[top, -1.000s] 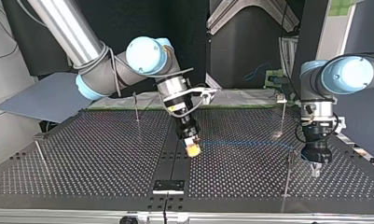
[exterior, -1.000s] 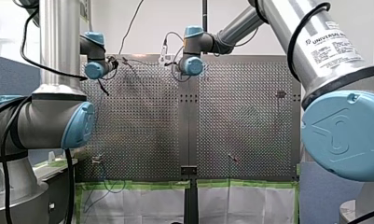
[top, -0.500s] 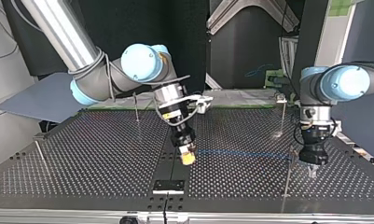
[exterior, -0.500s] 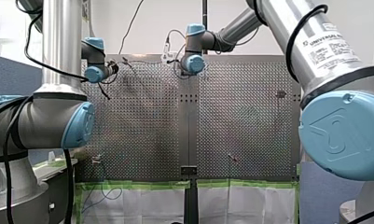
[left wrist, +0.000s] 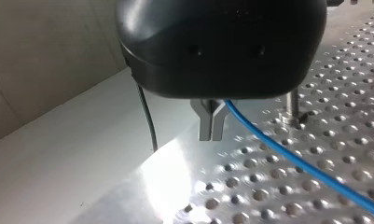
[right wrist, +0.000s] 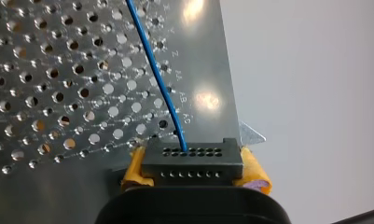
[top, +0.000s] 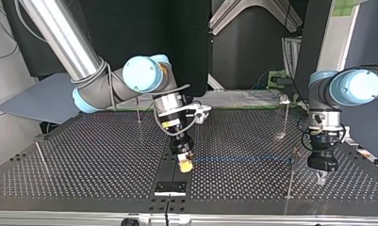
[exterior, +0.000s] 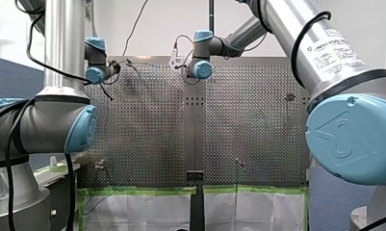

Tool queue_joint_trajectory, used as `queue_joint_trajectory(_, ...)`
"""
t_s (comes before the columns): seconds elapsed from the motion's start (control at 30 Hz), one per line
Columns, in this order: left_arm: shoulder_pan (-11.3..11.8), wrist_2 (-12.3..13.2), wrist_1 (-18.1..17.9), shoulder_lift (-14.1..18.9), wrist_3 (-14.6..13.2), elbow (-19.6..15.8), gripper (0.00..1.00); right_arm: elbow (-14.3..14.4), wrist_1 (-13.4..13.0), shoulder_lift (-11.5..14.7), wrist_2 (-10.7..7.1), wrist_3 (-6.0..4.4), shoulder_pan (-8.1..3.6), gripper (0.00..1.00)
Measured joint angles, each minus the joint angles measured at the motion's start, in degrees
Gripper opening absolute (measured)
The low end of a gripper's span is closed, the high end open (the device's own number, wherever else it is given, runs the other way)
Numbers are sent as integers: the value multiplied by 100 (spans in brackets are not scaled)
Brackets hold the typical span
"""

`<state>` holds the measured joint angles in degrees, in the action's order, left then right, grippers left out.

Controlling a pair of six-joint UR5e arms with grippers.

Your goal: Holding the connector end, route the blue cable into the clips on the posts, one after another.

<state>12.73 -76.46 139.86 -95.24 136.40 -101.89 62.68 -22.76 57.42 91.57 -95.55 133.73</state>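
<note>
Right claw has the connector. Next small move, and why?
Probably sweep my right claw, shut on the connector, toward the thin post at the top view's left. The blue cable already runs level to the near post at that view's right; the left post looks bare.

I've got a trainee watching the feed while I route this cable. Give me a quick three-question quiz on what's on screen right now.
1. What is my right gripper clamping? A) the connector B) a post C) nothing
2. True or false: my left gripper has its fingers together.
3. Fill in: the pads on my right gripper are ____.

Key: 1 A; 2 true; 3 yellow.
</note>
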Motion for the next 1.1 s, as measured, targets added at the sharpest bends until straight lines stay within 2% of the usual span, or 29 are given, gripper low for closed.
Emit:
queue_joint_trajectory(0.23,38,126,-176,-121,153,3,1,-46,-4,-12,-25,-12,-40,0)
queue_joint_trajectory(0.4,58,160,-227,-127,227,3,1,-64,-4,-20,-165,-30,-91,0)
queue_joint_trajectory(0.43,59,166,-231,-127,229,3,4,-64,-1,-21,-180,-31,-96,0)
queue_joint_trajectory(0.47,59,171,-233,-128,229,3,16,-65,5,-21,-195,-33,-100,0)
queue_joint_trajectory(0.5,59,175,-236,-128,229,3,16,-64,10,-22,-202,-33,-102,0)
queue_joint_trajectory(0.57,54,189,-244,-129,225,3,36,-65,19,-22,-211,-34,-103,0)
queue_joint_trajectory(0.6,51,214,-252,-129,224,3,36,-66,23,-22,-214,-35,-102,0)
queue_joint_trajectory(0.67,49,272,-266,-129,222,2,46,-67,33,-23,-216,-35,-101,0)
queue_joint_trajectory(0.7,52,312,-274,-129,222,2,46,-67,38,-25,-218,-35,-99,0)
queue_joint_trajectory(0.73,54,340,-281,-129,224,3,60,-67,45,-26,-221,-35,-98,0)
queue_joint_trajectory(0.77,56,372,-290,-129,227,3,71,-67,55,-28,-222,-35,-94,0)
queue_joint_trajectory(0.8,57,405,-302,-129,230,3,71,-67,64,-28,-223,-35,-93,0)
queue_joint_trajectory(0.83,61,450,-321,-129,236,4,80,-67,77,-29,-224,-35,-91,0)
queue_joint_trajectory(0.87,65,486,-335,-129,241,4,84,-67,88,-30,-225,-35,-91,0)
queue_joint_trajectory(1.0,76,524,-364,-107,259,4,84,-67,115,-31,-226,-34,-88,0)
queue_joint_trajectory(1.03,76,522,-367,-103,260,5,89,-67,117,-31,-226,-34,-88,0)
queue_joint_trajectory(1.07,77,518,-366,-98,259,5,100,-67,119,-32,-226,-34,-88,0)
queue_joint_trajectory(1.1,77,501,-358,-84,250,5,100,-67,120,-31,-226,-35,-88,0)
